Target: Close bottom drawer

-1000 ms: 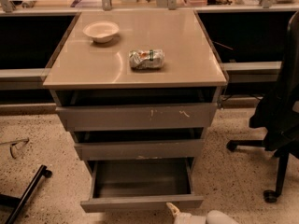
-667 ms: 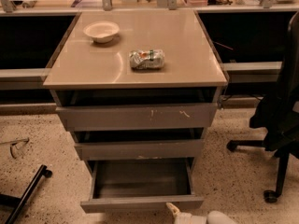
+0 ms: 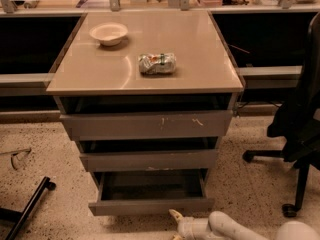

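The bottom drawer (image 3: pixel 150 205) of the grey cabinet is pulled out, its grey box interior empty and its plain front panel facing me. Above it sit the mid-sized drawer front (image 3: pixel 148 160) and the widest front with white scratch marks (image 3: pixel 147 125), both slightly out. My gripper (image 3: pixel 175 223) is at the bottom edge of the camera view, just below and in front of the bottom drawer's front panel, right of its middle. Its white arm runs off to the lower right.
A white bowl (image 3: pixel 108 33) and a crushed packet (image 3: pixel 157 63) lie on the cabinet top (image 3: pixel 200 59). A black office chair (image 3: pixel 300 134) stands at the right. A black bar (image 3: pixel 27 206) lies on the speckled floor at the lower left.
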{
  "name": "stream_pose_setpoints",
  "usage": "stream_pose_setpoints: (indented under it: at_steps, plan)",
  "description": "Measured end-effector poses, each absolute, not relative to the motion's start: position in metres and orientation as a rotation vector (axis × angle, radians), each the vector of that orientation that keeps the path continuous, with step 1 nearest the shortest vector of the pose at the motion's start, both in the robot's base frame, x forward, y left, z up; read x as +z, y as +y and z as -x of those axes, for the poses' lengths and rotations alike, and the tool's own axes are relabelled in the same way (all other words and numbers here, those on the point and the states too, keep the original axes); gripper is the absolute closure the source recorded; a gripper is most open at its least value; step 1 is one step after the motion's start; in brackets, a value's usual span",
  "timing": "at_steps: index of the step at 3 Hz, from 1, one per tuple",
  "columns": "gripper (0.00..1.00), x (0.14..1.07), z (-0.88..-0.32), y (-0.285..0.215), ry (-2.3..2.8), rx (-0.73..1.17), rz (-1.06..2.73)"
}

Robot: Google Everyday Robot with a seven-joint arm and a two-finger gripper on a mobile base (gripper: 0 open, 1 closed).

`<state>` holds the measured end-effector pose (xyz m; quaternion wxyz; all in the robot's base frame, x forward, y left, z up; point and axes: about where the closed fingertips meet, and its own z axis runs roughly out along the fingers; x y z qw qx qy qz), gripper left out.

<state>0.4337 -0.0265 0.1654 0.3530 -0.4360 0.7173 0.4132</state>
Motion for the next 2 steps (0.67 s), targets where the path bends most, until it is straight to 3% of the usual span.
stream_pose_setpoints:
  at_steps: [2]
  plan:
    - [0.0, 0.166, -0.513, 0.011, 1.804, 0.955, 1.292]
